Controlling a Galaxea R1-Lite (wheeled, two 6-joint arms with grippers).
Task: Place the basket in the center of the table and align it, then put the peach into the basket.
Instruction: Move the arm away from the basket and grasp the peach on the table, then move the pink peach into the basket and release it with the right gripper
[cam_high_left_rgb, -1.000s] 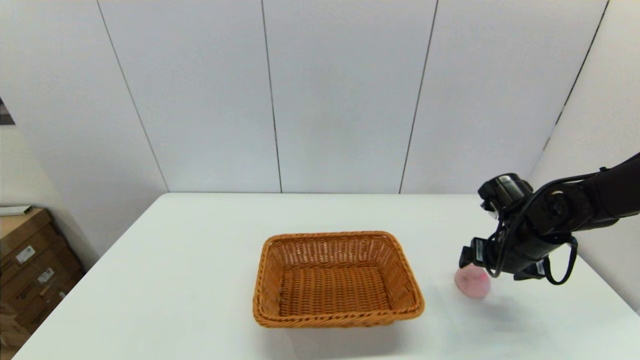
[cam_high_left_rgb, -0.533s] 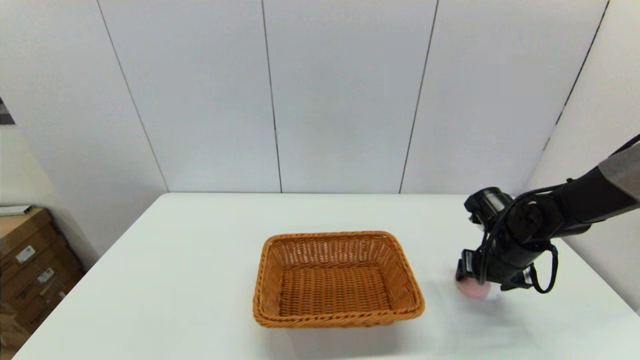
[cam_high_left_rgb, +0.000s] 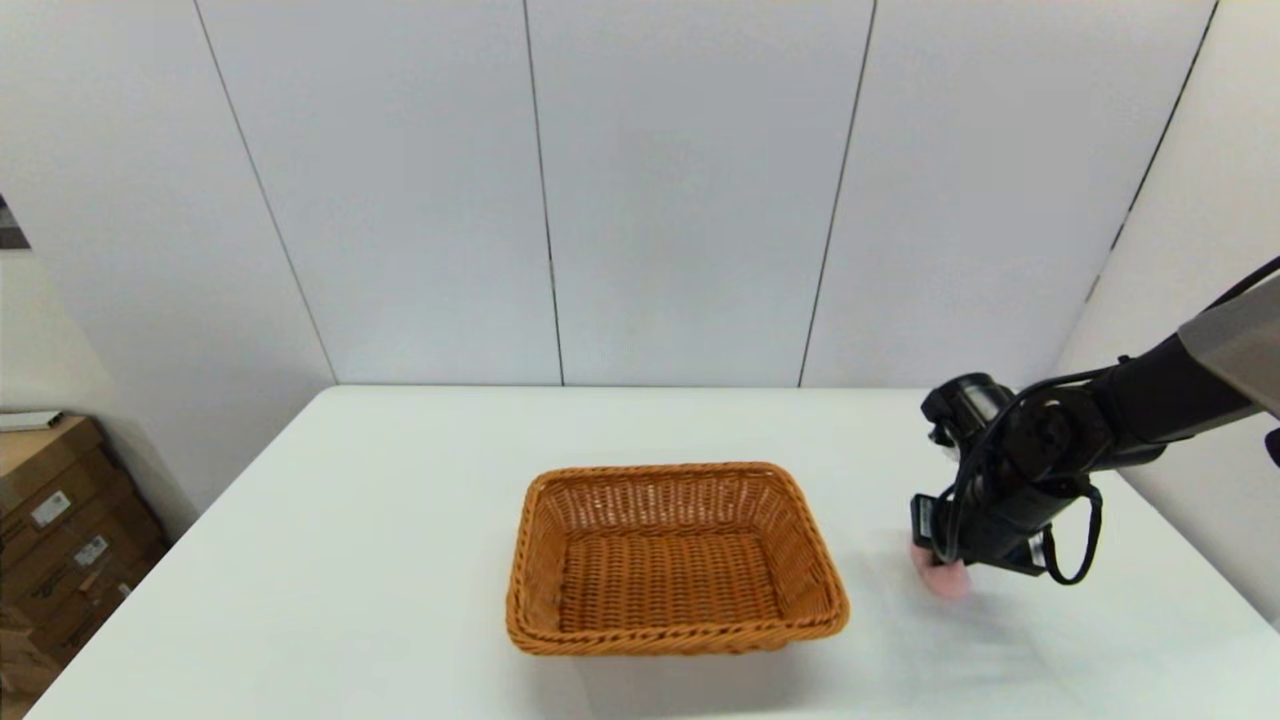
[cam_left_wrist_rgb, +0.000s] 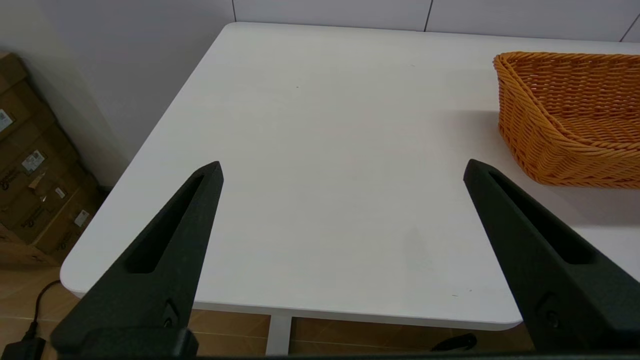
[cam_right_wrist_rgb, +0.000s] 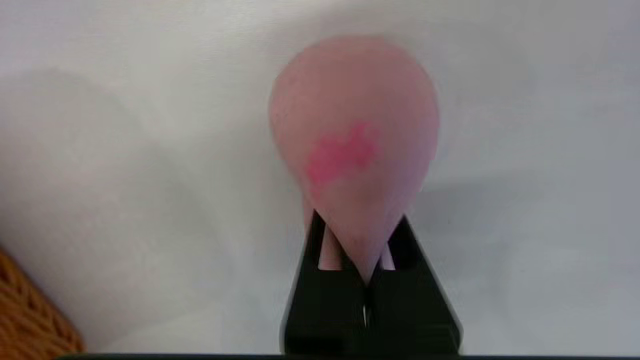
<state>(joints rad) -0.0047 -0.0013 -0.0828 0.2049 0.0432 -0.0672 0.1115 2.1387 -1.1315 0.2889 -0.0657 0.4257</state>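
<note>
Your right gripper (cam_high_left_rgb: 943, 572) pinches the peach (cam_high_left_rgb: 947, 580) near the worktop's (cam_high_left_rgb: 400, 520) right edge; the basket (cam_high_left_rgb: 672, 556) lies toward the centre. Left gripper (cam_left_wrist_rgb: 342, 172) hangs released.

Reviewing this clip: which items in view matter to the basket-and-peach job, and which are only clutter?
Part of the job:
- basket, mid-table
- peach, pinched by the right gripper
- table
- left gripper, open and idle near the table's left side

Just lying about:
- cardboard boxes on the floor to the left
</note>
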